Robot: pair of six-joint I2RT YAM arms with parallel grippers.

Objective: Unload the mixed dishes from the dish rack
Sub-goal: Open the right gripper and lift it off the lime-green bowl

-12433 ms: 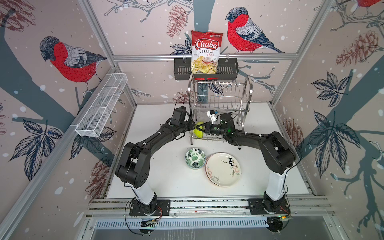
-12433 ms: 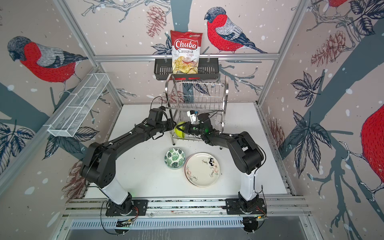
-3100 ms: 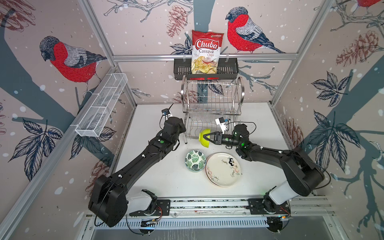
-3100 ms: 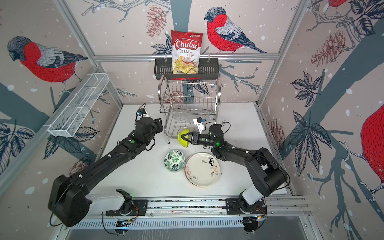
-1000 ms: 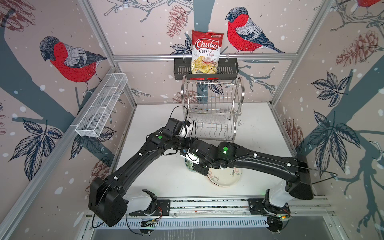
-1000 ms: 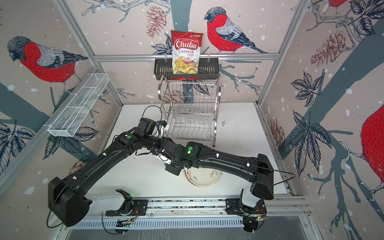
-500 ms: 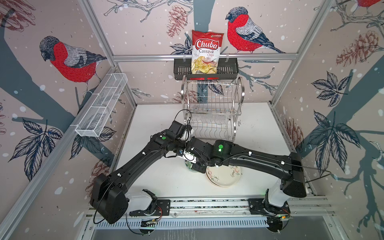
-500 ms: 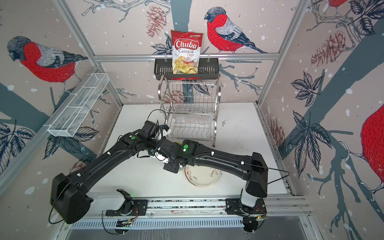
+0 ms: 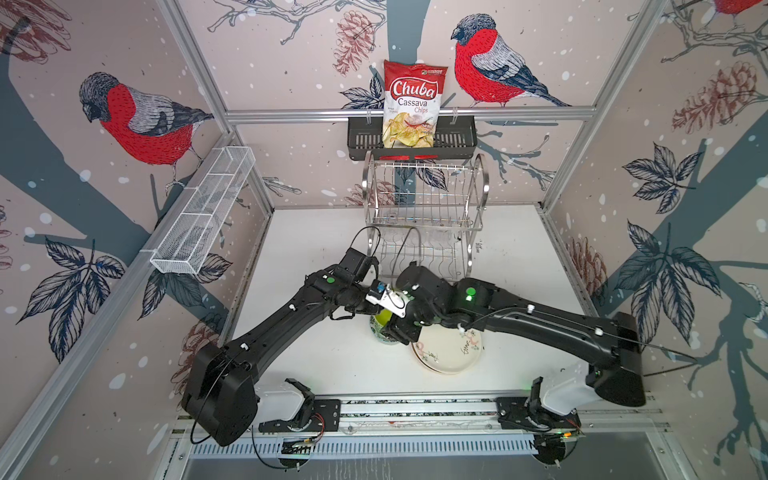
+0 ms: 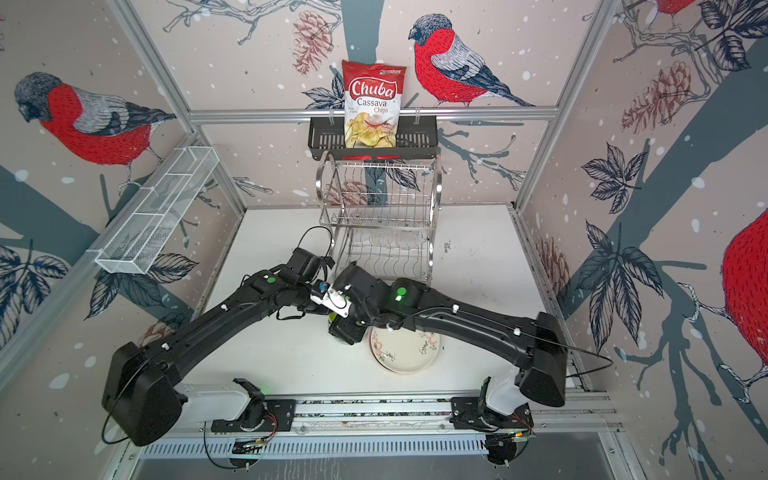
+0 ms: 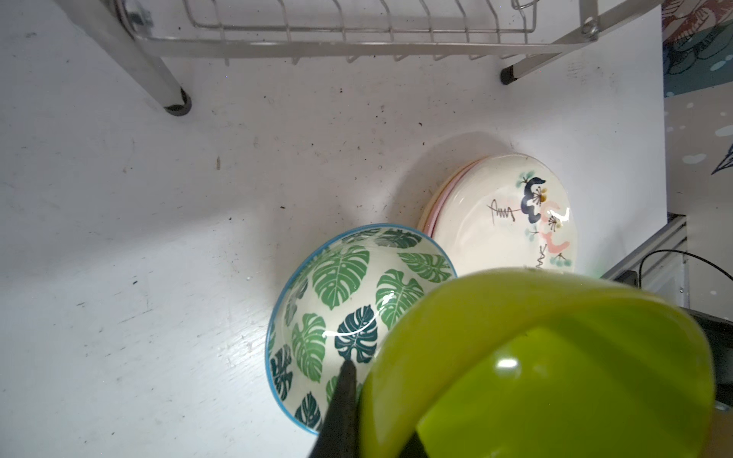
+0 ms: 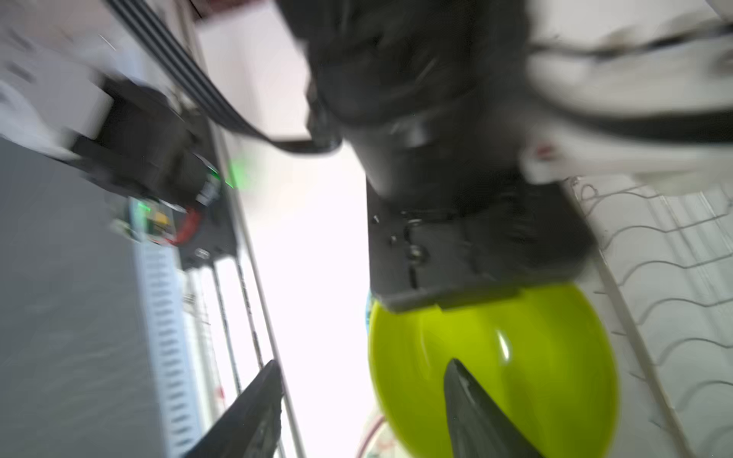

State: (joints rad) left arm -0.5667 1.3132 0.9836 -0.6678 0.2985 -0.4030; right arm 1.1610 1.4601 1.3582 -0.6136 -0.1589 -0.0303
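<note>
- The left gripper is clamped on the rim of the lime bowl, with one finger visible outside the wall. A rim pinch suits a bowl that looks too wide for the jaws to span.
- The lime bowl fills the lower right of the left wrist view. It is tilted and off the table, partly over the leaf-patterned bowl, which sits upright on the white table. That position suggests it is meant to nest inside the leaf-patterned bowl.
- The right gripper has its fingers apart at the bottom of the blurred right wrist view. The lime bowl's edge lies between them but is not pinched, so the left arm alone appears to carry the bowl.
- The stack of plates lies just beside the leaf-patterned bowl, right of centre in the left wrist view, with the cream doodled plate on top. Sorting by kind likely saves table room.
- The dish rack stands at upper centre in both top views, behind both arms. Pale glassy shapes in it may be tumblers, but they are too faint to tell.
</note>
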